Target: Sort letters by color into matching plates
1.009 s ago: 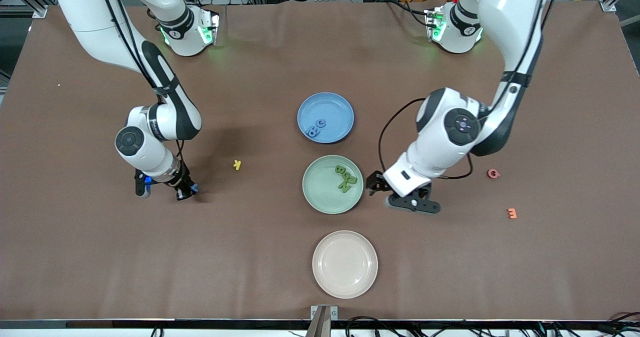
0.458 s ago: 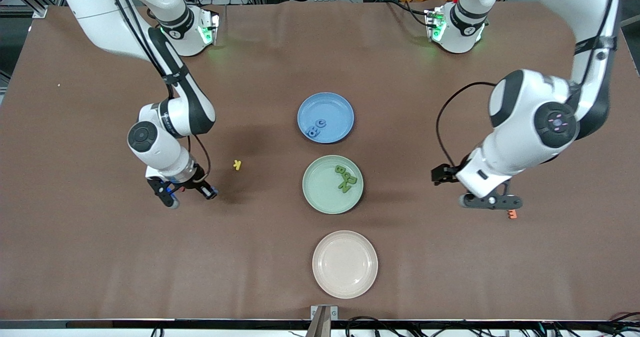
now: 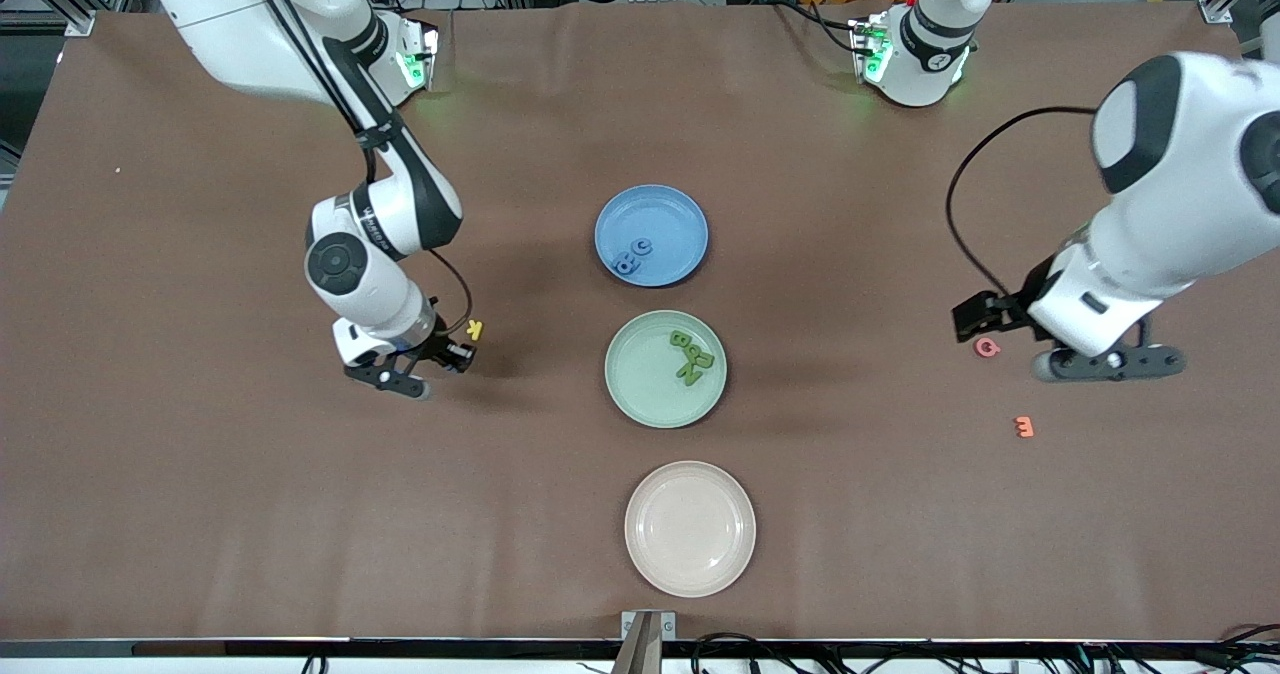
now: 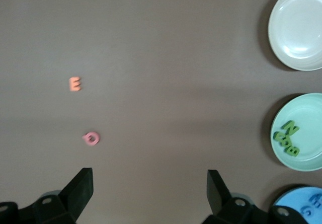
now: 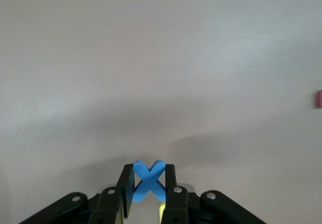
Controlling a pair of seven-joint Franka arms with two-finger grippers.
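Three plates stand in a row across the table's (image 3: 200, 514) middle. The plate (image 3: 652, 204) nearest the base edge holds two letters (image 3: 634, 255). The middle plate (image 3: 640, 394) holds four letters (image 3: 692, 355). The plate (image 3: 690, 528) nearest the front-camera edge follows.

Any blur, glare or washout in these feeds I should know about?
Front view: the left arm's big white joint is motion-smeared; the brown table cover is evenly lit. Right wrist view: the cover looks washed-out grey, but the small blue foam X is sharp. Left wrist view: dim, with soft shadows.

Foam letters read as N and B in the green plate (image 4: 313, 103), plus a loose orange E (image 4: 75, 84).
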